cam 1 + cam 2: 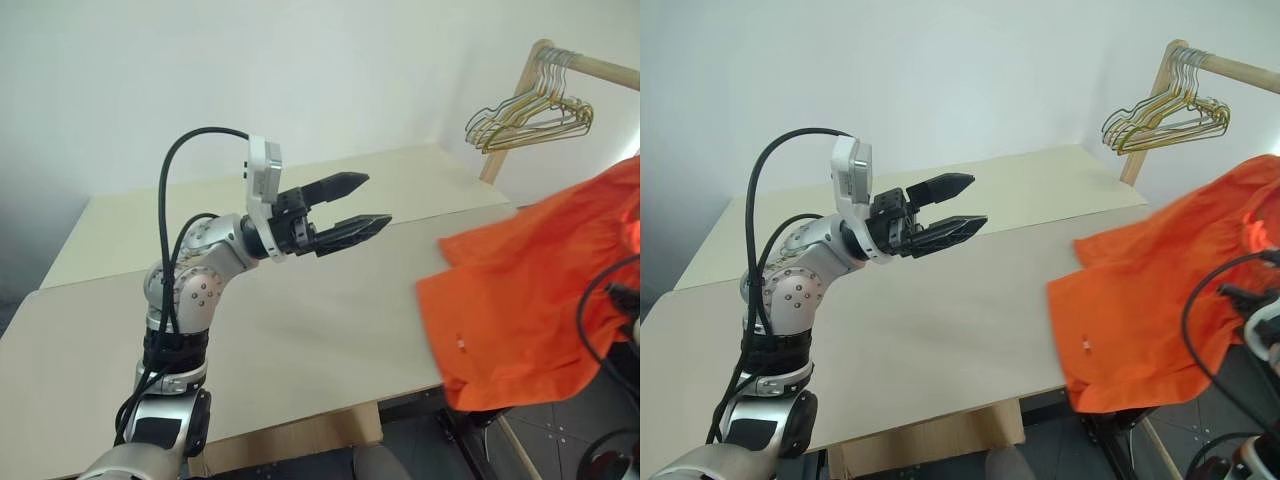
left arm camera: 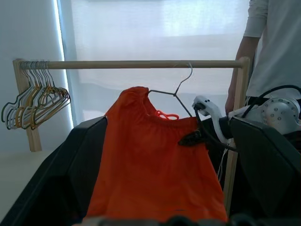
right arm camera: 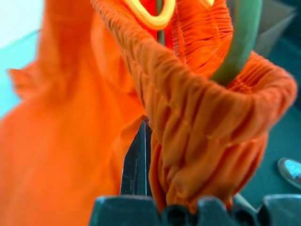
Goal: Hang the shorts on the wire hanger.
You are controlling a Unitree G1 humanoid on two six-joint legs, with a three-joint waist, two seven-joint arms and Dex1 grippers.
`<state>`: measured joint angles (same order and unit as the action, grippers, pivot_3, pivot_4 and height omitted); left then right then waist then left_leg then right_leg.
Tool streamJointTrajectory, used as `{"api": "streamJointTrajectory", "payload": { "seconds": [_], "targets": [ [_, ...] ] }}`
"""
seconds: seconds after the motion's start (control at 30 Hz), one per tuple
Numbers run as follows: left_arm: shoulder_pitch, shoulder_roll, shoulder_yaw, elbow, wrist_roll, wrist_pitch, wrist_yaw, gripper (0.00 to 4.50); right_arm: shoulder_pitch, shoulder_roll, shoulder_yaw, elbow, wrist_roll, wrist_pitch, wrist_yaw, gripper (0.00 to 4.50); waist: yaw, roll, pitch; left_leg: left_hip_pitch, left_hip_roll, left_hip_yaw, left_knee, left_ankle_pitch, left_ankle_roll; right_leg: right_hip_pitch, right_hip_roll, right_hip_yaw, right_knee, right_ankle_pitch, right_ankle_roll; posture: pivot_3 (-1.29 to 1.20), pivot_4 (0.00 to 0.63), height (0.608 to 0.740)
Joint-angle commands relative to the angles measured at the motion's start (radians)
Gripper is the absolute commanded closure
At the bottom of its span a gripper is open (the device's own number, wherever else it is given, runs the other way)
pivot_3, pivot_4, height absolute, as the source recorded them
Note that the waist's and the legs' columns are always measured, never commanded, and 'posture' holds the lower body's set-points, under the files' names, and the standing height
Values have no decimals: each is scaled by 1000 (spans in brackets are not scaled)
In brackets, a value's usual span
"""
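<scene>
Left gripper [image 1: 345, 205] above table [image 1: 300, 330], fingers wide open, empty. Right gripper [image 2: 190, 139] fingers closed on shorts [image 2: 155, 165] waistband; wire hanger [image 2: 171, 94] hooked on wooden rail [image 2: 131, 64].

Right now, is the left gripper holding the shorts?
No, the left gripper hangs open and empty above the table, apart from the shorts.

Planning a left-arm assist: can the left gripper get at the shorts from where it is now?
Probably yes. The left gripper is open and hangs over bare table, with nothing between it and the shorts. The right gripper is shut on the shorts' waistband beside the wire hanger.
</scene>
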<state>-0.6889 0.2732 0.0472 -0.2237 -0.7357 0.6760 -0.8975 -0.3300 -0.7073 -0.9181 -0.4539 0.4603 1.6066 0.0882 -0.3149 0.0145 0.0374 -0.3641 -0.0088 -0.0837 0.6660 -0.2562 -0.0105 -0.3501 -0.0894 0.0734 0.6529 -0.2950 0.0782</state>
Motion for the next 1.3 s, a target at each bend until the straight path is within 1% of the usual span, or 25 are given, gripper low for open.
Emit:
{"api": "streamJointTrajectory", "payload": {
  "seconds": [0.03, 0.2, 0.3, 0.37, 0.53, 0.63, 0.73, 0.8, 0.9, 1.07, 1.23, 1.27, 1.3],
  "targets": [
    [-29, 16, -6, 9, 4, -41, -19, 35, -51, -92, -30, 89, 90, 8, -11, 4500, -7, 0, 0, 0, 0, 0, -1, 0, 0, 0, 0, 0, 0, 0, 0, -369, 11, 740],
    [-30, 39, -9, 18, 4, -55, -30, 35, -193, -221, -74, 358, 84, 8, -89, 4500, -27, 0, 0, 1, 0, 3, -1, 0, 0, 1, 0, 3, -1, 1, -1, -350, 13, 740],
    [-25, 48, -11, 13, 6, -57, -28, 35, -288, -282, -85, 507, 36, 8, -124, 4500, -30, 0, 0, 1, 1, 3, -2, 0, 0, 2, 1, 3, -2, 0, 0, -345, 13, 740],
    [-23, 53, -12, 9, 6, -59, -24, 35, -351, -321, -77, 602, -24, 7, -140, 4500, -28, 0, 0, 2, 1, 4, -3, 0, 0, 2, 0, 4, -4, 0, 0, -337, 11, 740],
    [-24, 63, -14, 8, 5, -66, -21, 35, -473, -378, -78, 806, -116, -47, -154, 4500, -27, -1, 0, 5, 1, 6, -5, 0, 0, 4, 0, 6, -6, 0, 1, -332, 2, 740],
    [-24, 69, -15, 8, 7, -72, -24, 35, -541, -396, -87, 919, -167, -86, -188, 4500, -28, -1, 1, 10, 1, 8, -7, 0, 0, 8, 0, 8, -8, -1, 2, -328, 0, 740],
    [-22, 71, -15, 5, 2, -74, -24, 35, -578, -396, -97, 983, -207, -106, -214, 4500, -29, -1, 1, 12, 1, 9, -8, -1, 0, 11, 0, 8, -10, -1, 3, -325, 0, 740],
    [-18, 71, -17, 2, 2, -78, -22, 35, -577, -377, -110, 989, -236, -136, -242, 4500, -29, -2, 1, 12, 1, 9, -7, -1, 0, 12, 0, 8, -12, -1, 3, -324, 0, 740],
    [-16, 67, -20, -2, 5, -82, -16, 35, -562, -359, -106, 977, -245, -137, -232, 4500, -27, -2, 1, 12, 1, 9, -7, -1, 0, 13, 0, 8, -13, -1, 4, -320, 0, 740],
    [-16, 77, -22, -3, 8, -81, -17, 0, -511, -309, -38, 831, -282, -189, -250, 2958, -28, -3, 2, 12, 1, 9, -7, -1, 0, 13, 0, 8, -14, 0, 5, -312, 0, 740],
    [-19, 90, -20, -1, 9, -79, -14, 0, -480, -253, 19, 644, -327, -290, -287, 1050, -26, -2, 1, 12, 1, 9, -7, -1, 0, 13, -1, 9, -14, 0, 5, -303, 0, 740],
    [-19, 93, -20, -2, 9, -78, -13, 0, -471, -240, 36, 612, -340, -323, -297, 883, -25, -2, 1, 12, 1, 9, -7, -1, 0, 13, -1, 9, -14, 0, 5, -301, 0, 740],
    [-19, 95, -20, -4, 9, -77, -12, 0, -461, -232, 52, 589, -351, -349, -303, 577, -26, -2, 2, 12, 1, 9, -7, -1, 0, 13, 0, 9, -14, 0, 5, -299, 0, 740]
  ]
}}
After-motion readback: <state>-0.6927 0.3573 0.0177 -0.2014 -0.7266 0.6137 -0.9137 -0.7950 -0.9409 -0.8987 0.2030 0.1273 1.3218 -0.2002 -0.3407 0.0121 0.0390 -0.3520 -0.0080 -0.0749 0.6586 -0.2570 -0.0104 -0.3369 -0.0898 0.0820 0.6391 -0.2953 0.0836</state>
